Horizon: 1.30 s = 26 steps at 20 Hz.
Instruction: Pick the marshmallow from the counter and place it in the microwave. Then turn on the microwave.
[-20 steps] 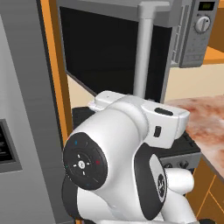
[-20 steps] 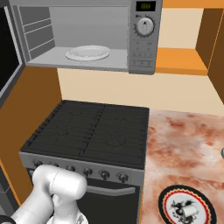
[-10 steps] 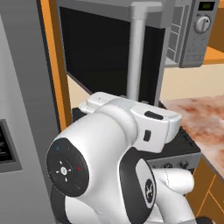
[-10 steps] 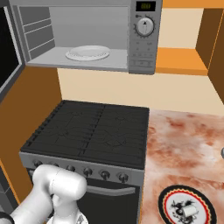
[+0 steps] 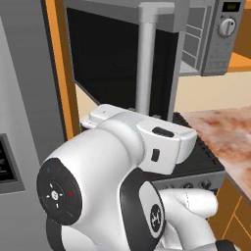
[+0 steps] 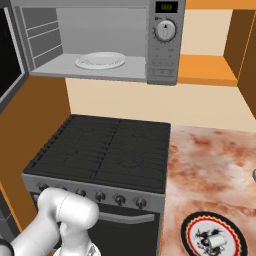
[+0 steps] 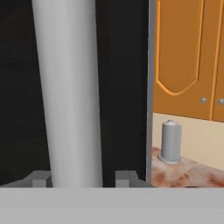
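Note:
The microwave (image 6: 162,55) hangs above the stove with its dark glass door (image 5: 108,63) swung open. Inside it lies a round white plate (image 6: 100,61). My gripper (image 7: 83,178) is open around the door's long grey bar handle (image 7: 70,87), with one fingertip on each side of the bar. In the left base view the handle (image 5: 147,59) rises just behind my white arm. The marshmallow (image 6: 216,241), a tiny off-white lump, rests on a red-and-black rimmed plate (image 6: 192,225) on the mottled counter (image 6: 210,170), far from the gripper.
A black stovetop (image 6: 105,150) with a row of knobs sits under the microwave, left of the counter. A grey fridge front (image 5: 19,122) stands at the far left. A small grey canister (image 7: 170,142) stands on the counter below orange cabinet doors (image 7: 183,57).
The door handle has shifted left in the left base view and my arm has turned with it, so the door stands wider open. The right base view is almost unchanged.

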{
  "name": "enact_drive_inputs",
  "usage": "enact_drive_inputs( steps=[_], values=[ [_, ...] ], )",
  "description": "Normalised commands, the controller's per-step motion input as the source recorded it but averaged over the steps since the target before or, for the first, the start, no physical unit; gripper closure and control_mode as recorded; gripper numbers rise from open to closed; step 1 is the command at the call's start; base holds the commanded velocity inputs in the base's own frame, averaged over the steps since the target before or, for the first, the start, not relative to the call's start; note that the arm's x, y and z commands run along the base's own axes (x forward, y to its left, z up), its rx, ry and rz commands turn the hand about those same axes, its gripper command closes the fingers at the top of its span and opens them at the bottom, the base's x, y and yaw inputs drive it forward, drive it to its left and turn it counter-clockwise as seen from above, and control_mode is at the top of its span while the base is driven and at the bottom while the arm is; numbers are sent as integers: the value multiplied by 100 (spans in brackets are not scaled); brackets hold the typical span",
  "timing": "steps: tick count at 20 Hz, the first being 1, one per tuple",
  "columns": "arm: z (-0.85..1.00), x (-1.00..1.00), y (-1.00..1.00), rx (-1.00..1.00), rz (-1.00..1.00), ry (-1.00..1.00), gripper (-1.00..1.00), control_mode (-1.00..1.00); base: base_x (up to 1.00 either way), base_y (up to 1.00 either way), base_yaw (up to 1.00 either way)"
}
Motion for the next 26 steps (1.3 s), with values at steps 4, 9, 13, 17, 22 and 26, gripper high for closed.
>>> enact_drive_inputs(
  steps=[4,9,13,17,22,26],
  values=[
    [-14,-7,14,0,0,3,-100,-100,0,0,0],
    [-13,-8,15,0,-2,4,-100,-100,0,0,0],
    [-14,-9,17,0,-3,2,-100,-100,0,0,0],
    [-7,-32,5,0,-1,0,-100,-100,0,0,0],
    [-4,-38,-1,0,0,0,-100,-100,0,0,0],
    [-6,-27,-19,-2,0,0,-100,-100,0,0,0]
  ],
)
